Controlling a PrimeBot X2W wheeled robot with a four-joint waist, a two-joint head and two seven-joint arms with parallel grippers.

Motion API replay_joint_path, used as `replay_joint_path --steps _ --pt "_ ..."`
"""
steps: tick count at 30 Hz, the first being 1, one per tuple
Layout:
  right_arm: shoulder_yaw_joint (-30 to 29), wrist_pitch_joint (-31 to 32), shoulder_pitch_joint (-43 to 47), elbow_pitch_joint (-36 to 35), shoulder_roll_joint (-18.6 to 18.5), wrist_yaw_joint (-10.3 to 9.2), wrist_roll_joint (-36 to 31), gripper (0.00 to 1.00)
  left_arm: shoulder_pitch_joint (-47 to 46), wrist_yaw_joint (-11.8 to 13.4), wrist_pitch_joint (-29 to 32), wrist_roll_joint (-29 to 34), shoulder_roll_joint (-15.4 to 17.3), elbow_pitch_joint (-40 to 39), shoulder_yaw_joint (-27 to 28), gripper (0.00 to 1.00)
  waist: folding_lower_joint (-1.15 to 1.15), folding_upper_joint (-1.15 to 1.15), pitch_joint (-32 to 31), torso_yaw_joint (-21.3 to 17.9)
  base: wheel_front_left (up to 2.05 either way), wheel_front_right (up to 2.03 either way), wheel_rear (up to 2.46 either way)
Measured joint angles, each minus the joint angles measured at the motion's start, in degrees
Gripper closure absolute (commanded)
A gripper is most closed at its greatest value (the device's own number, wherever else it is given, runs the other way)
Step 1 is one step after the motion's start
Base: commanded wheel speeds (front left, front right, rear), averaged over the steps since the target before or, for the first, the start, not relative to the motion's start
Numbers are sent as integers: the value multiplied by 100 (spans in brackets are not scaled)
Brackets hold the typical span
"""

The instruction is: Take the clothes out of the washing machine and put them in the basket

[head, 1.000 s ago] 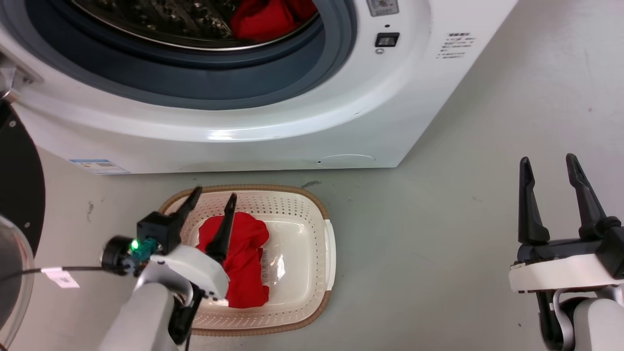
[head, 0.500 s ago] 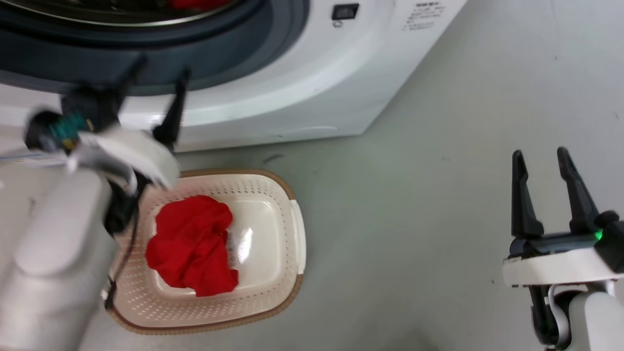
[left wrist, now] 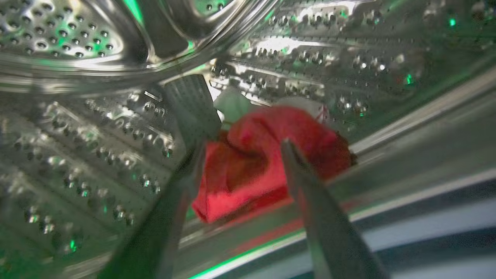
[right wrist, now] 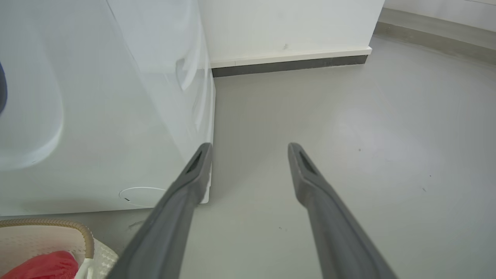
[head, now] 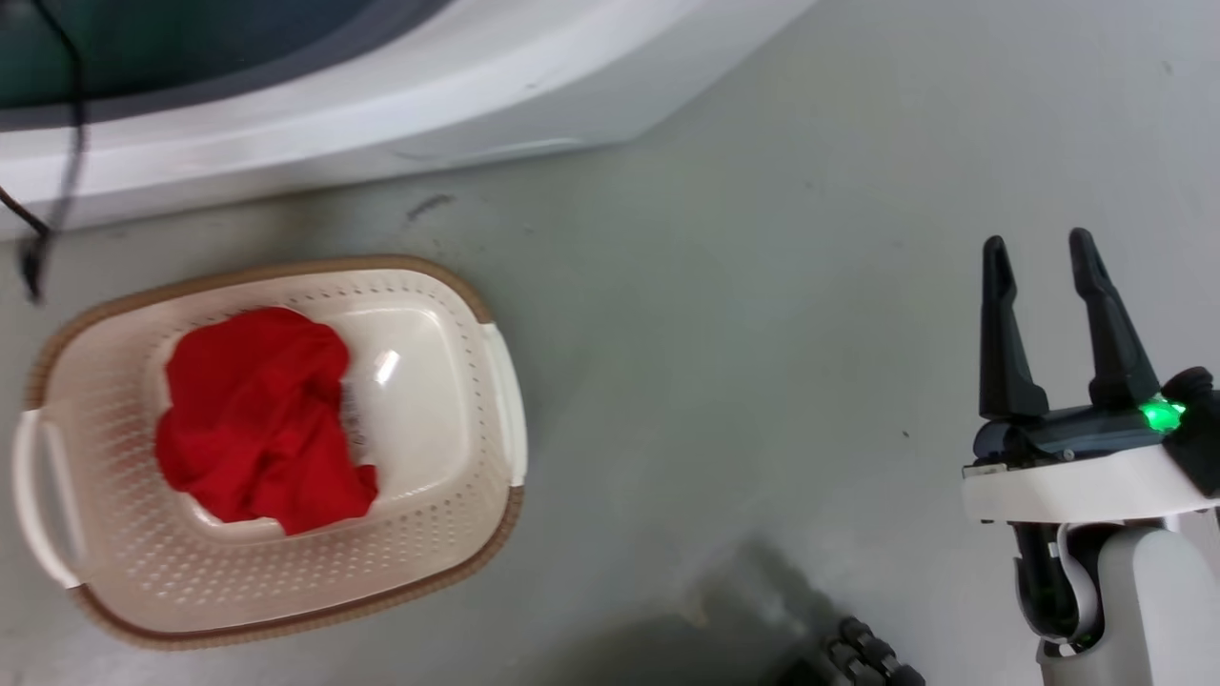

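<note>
Washing machine point(head: 286, 124) stands on the grey floor point(head: 715, 286), and your left wrist camera looks into its steel drum point(left wrist: 77, 135). The basket point(head: 286, 581) sits on the floor just before the machine. One red garment point(head: 257, 419) lies bunched toward the basket's left end, and a second garment point(left wrist: 252, 166) lies by the drum's front lip. Your left gripper point(left wrist: 242, 147) is spread wide, a finger on either side of that second garment, not pinching it. Your right gripper point(head: 1039, 240) hangs spread over bare floor, well apart from the basket.
</note>
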Motion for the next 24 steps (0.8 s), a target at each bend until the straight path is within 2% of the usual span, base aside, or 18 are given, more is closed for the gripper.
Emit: replay_joint_path --steps 4,13,19,24 --pt "155 -1 -64 1 -2 0 186 0 -762 0 982 32 41 516 -186 0 0 0 242 -243 0 0 0" --pt "491 0 -93 23 -1 0 568 0 -1626 76 2293 -27 191 1258 -283 0 0 0 639 -788 0 0 0" --pt "584 0 -94 18 -1 0 678 0 -1700 113 2571 -16 312 1422 -355 0 0 0 830 -976 0 0 0" --pt "598 0 -114 16 -1 0 757 0 -1702 232 2532 -130 307 1527 -241 0 -1 0 902 -1036 0 0 0"
